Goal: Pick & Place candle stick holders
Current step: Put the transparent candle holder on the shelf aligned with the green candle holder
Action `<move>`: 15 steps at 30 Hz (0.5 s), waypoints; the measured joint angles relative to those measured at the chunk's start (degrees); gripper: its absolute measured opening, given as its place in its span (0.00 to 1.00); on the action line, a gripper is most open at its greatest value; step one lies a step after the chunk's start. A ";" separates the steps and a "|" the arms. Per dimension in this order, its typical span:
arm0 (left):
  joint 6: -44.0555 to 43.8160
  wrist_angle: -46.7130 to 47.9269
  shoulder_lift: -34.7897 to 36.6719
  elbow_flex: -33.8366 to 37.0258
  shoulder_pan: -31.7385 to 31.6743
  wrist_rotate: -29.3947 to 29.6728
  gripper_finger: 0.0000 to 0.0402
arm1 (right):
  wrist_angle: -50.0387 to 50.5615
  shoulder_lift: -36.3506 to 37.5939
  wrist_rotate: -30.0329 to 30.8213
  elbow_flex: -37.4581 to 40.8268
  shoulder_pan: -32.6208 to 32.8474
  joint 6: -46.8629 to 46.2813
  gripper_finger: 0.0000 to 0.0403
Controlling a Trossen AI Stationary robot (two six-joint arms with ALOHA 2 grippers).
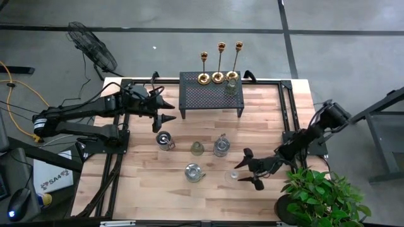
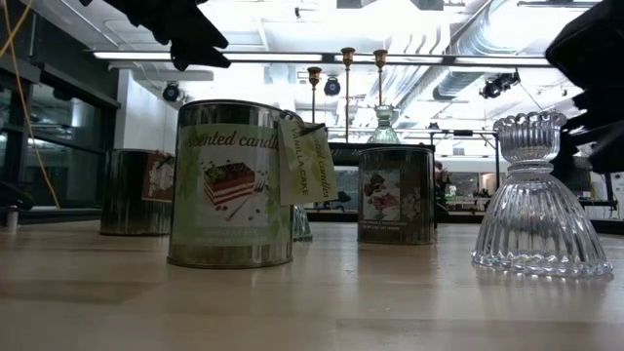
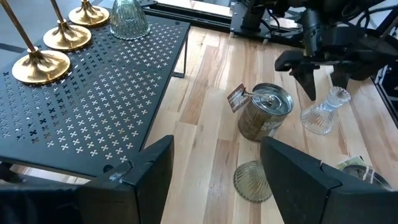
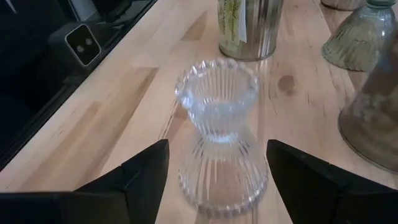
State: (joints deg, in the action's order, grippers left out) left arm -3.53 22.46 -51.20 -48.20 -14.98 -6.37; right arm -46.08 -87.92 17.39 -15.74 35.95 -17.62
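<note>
We look down on a light wooden table (image 1: 145, 189) with two dark arms reaching in from either side. At twelve o'clock stands a black mesh stand (image 1: 211, 93). Along its far edge sit three tall brass candle stick holders (image 1: 220, 62) in a row, with a greenish ribbed glass holder (image 1: 231, 86) just in front of the rightmost one.

Mid-table, three scented-candle tins (image 1: 193, 171) are scattered, and a second greenish glass holder (image 1: 197, 148) rests between two of them.

The left gripper (image 1: 169, 110) hovers at ten o'clock, just beside the stand's near left corner, its fingers apart and empty.

The right gripper (image 1: 247, 173) sits at five o'clock, low over the table, near a potted plant (image 1: 322, 195) at the table's corner. Its fingers are spread wide on either side of a clear ribbed glass holder (image 4: 217, 134), which stands upright on the wood between them, not clamped.

We judge this to be the approach to picking up the clear holder. The next move calls for closing the fingers evenly on its narrow waist, since the fluted glass looks slippery, then lifting it straight up, presumably toward the stand.
</note>
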 joint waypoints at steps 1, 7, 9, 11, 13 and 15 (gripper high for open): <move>0.00 0.00 0.00 0.00 0.02 0.04 0.58 | -0.05 -0.78 -0.19 -0.63 -0.35 0.37 0.65; -1.28 -0.01 0.00 0.00 0.00 1.39 0.58 | -0.17 -3.24 -2.31 -3.54 -2.06 5.32 0.65; -1.47 0.00 0.00 0.00 0.00 1.42 0.58 | 0.06 -3.28 -2.61 -3.53 -2.34 5.39 0.65; -1.53 0.00 0.00 0.00 0.00 1.36 0.58 | -0.09 -3.28 -2.69 -3.55 -2.34 5.39 0.64; -1.76 0.00 0.00 0.00 0.00 1.36 0.58 | -0.13 -3.28 -2.93 -3.53 -2.34 5.43 0.63; -1.77 0.00 0.00 0.00 0.00 1.36 0.58 | -1.12 -3.28 -3.27 -3.53 -2.34 5.43 0.61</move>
State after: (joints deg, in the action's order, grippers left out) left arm -5.30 22.46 -51.20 -48.21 -14.98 -5.02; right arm -47.19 -91.20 14.12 -19.27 33.61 -12.19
